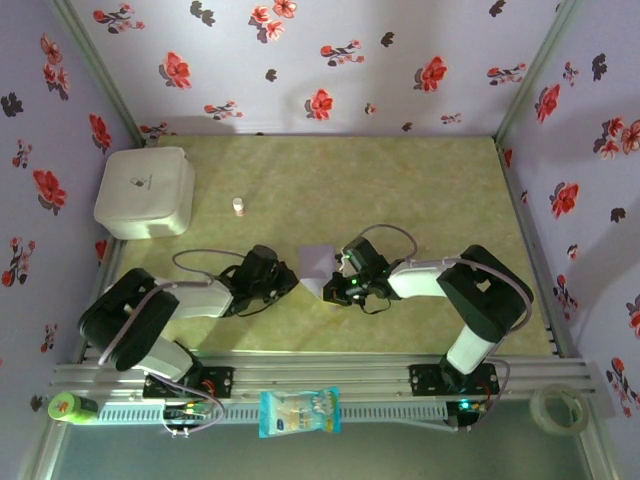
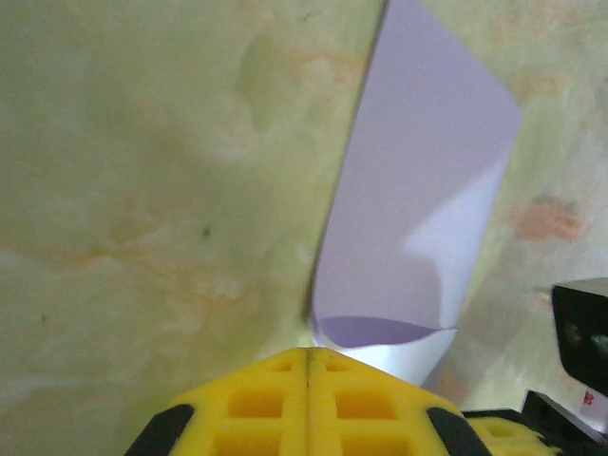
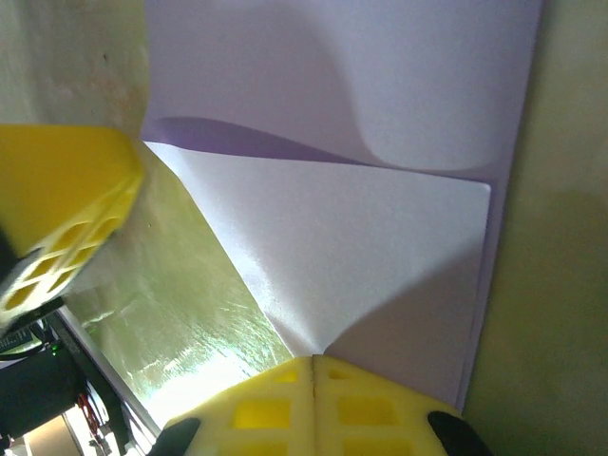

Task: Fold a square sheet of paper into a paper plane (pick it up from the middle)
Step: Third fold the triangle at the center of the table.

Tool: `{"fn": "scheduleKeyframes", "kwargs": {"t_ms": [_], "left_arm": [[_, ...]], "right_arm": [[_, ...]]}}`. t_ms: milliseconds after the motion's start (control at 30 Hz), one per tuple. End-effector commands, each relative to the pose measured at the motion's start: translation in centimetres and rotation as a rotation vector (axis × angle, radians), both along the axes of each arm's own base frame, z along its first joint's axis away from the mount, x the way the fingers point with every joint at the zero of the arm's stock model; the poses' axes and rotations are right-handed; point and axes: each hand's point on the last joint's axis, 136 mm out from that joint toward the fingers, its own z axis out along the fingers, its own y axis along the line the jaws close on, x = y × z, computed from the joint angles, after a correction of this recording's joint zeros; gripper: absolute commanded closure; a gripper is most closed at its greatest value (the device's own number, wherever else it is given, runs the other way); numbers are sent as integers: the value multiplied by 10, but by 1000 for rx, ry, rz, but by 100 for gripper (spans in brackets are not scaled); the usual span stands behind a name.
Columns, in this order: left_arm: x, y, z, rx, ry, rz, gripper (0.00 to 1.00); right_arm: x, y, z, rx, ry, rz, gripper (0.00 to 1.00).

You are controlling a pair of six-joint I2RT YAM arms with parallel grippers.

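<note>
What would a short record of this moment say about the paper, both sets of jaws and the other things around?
paper: square sheet of paper, pale lilac, mid-table, one flap folded over and curling up
left jaws: shut just off the sheet's left side, holding nothing
right jaws: shut at the folded flap's corner, apparently pinching it
plane: not yet formed
other: white rounded box far left; small white bottle near it, apart; blue-and-white packet on the front rail

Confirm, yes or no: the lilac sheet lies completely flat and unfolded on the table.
No; in the right wrist view the square sheet of paper has a flap folded back over itself.
</note>
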Motion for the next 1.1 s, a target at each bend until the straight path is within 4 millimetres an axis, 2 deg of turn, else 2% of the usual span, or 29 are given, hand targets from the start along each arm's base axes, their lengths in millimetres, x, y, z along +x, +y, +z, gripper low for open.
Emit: {"fn": "scheduleKeyframes", "kwargs": {"t_ms": [0, 67, 167, 300, 433, 600, 800, 1067], "left_arm": [[6, -12, 33, 28, -74, -67, 99], [3, -24, 41, 14, -91, -100, 99], [0, -43, 41, -17, -86, -151, 100], [-1, -60, 28, -44, -59, -188, 100], [0, -61, 11, -29, -35, -188, 100], [0, -43, -17, 39, 5, -147, 100], [6, -11, -38, 87, 37, -95, 100], [9, 14, -49, 93, 74, -61, 100]], "right_arm": [[-19, -33, -37, -161, 81, -17, 98], [-18, -32, -36, -158, 76, -17, 98], [-17, -31, -36, -156, 75, -23, 98], [-15, -30, -35, -150, 72, -24, 98], [-16, -30, -35, -148, 75, -23, 98], [-17, -31, -36, -153, 77, -21, 98], [-20, -34, -40, -162, 86, -18, 99], [-21, -34, -41, -163, 87, -14, 100]]}}
